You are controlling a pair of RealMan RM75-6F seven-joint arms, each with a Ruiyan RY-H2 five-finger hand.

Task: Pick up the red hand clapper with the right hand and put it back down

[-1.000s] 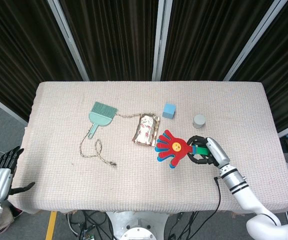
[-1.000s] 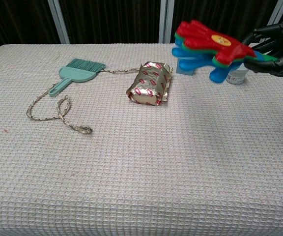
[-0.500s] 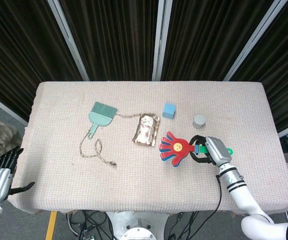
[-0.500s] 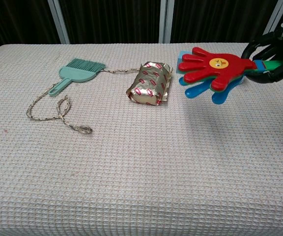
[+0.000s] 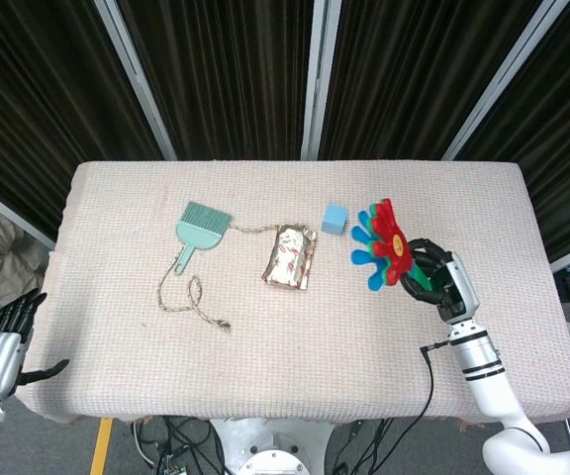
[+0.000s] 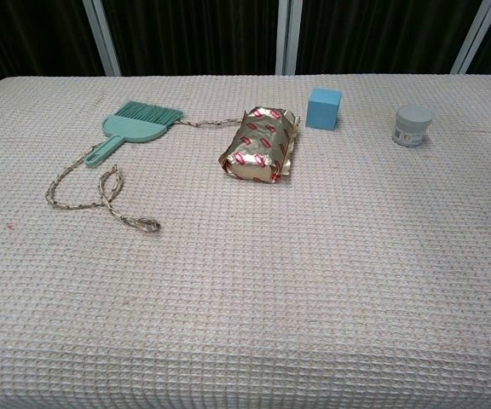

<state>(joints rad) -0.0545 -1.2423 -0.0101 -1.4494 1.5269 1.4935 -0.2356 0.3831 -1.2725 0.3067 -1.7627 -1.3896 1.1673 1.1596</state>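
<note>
In the head view the red hand clapper (image 5: 385, 243), with blue and green layers behind it, stands tilted on edge above the table's right side. My right hand (image 5: 434, 279) grips its handle, fingers curled around it. Neither the clapper nor the right hand shows in the chest view. My left hand (image 5: 0, 348) hangs off the table's front left corner with its fingers apart and nothing in it.
A blue cube (image 5: 334, 219) (image 6: 323, 108) and a grey jar (image 6: 412, 125) sit at the back right. A shiny foil packet (image 5: 290, 256) (image 6: 263, 143) lies mid-table. A teal brush (image 5: 199, 228) (image 6: 137, 124) with a rope (image 5: 188, 296) (image 6: 88, 187) lies to the left.
My right hand has raised the clapper and turned it from flat to upright, and both have left the chest view. The grey jar now shows uncovered there.
</note>
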